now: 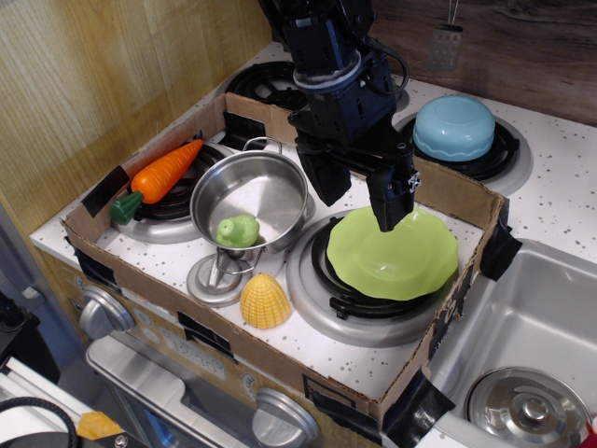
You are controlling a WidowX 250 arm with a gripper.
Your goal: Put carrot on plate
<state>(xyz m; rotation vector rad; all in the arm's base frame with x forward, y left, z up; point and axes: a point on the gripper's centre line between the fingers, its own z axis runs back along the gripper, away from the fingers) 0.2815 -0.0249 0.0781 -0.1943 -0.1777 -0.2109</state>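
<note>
The orange carrot with a dark green stub lies on the front-left burner, tip pointing up and right. The lime-green plate sits on the front-right burner. My gripper hangs open and empty between the steel pot and the plate, its right finger just over the plate's far rim. The carrot is well to its left, beyond the pot.
A steel pot stands tilted in the middle with a small light-green toy inside. A yellow corn piece lies in front. A light-blue upturned bowl sits at back right. A cardboard wall rings the stove; a sink is on the right.
</note>
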